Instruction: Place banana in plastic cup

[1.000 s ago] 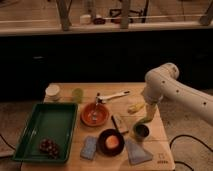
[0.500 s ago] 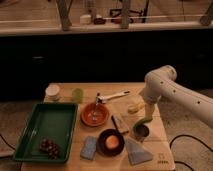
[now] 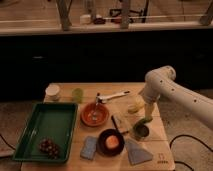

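Pincer held spread, nothing pinched, poised low over table right side. Banana seen just left of pincer, lying free; grasp judged pending. Plastic cup well left of pincer, upright, mouth open for drop.

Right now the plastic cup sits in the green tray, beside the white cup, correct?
No. The camera view shows the plastic cup on the table behind the green tray, beside the white cup. The gripper hangs by the banana.
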